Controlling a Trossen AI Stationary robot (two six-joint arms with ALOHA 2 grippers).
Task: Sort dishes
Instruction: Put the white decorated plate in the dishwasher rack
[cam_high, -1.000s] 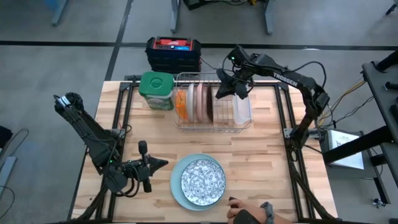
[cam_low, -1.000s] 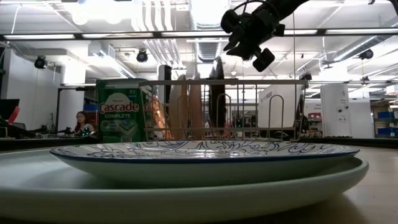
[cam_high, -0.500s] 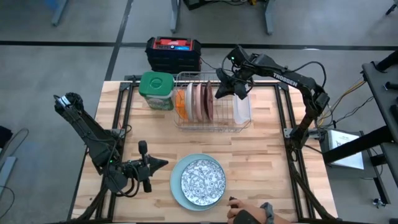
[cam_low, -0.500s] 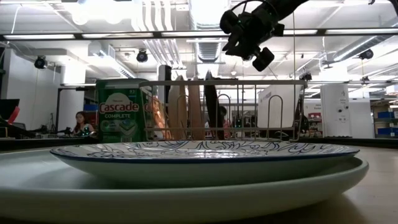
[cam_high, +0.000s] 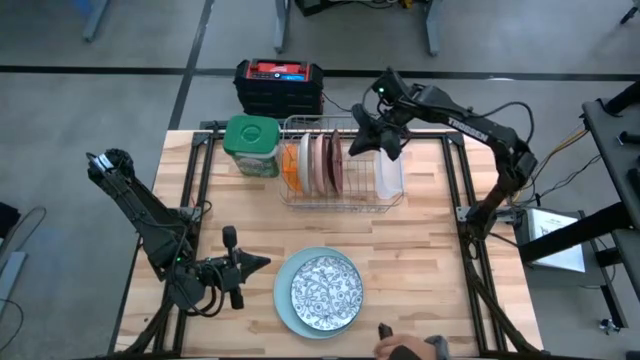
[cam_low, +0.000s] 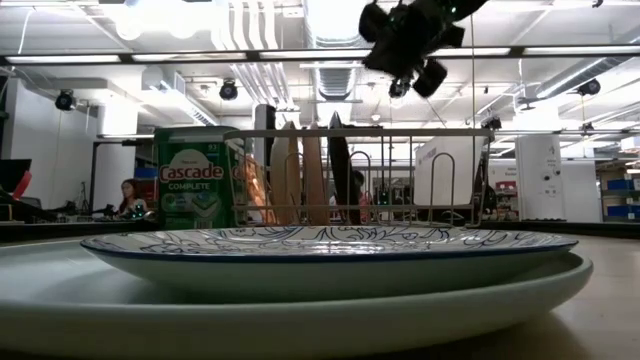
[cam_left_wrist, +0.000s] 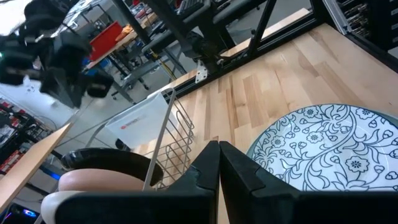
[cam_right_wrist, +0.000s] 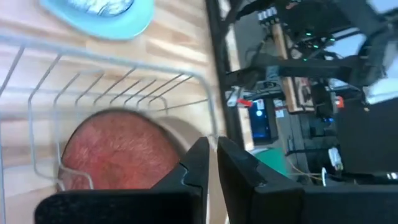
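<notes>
A: We logged the right gripper (cam_high: 366, 143) above the wire rack (cam_high: 341, 205) near the far edge of the desk (cam_high: 420, 250), jaws narrowed to a thin slit and holding nothing. The orange plate (cam_high: 292, 166), pink plate (cam_high: 310, 165) and dark red plate (cam_high: 334, 163) stood on edge in the rack. The speckled plate (cam_high: 326, 290) lay on the light blue plate (cam_high: 284, 300) near the near edge.

B: The left gripper (cam_high: 256, 263) rested toward the near-left corner, jaws pressed together, empty.

A: We judged the step to be drawing back from the just-racked dark red plate. To do it well, we would keep the jaws clear of the rims and lift away so the wires do not snag.

B: View differences: the right wrist view showed the dark red plate's face through the rack wires, which the high view gave only edge-on. The low view showed the plates' upright lean, but the stacked pair blocked the rack's base. Only the high view caught a person's hand (cam_high: 405, 347) at the near edge.
</notes>
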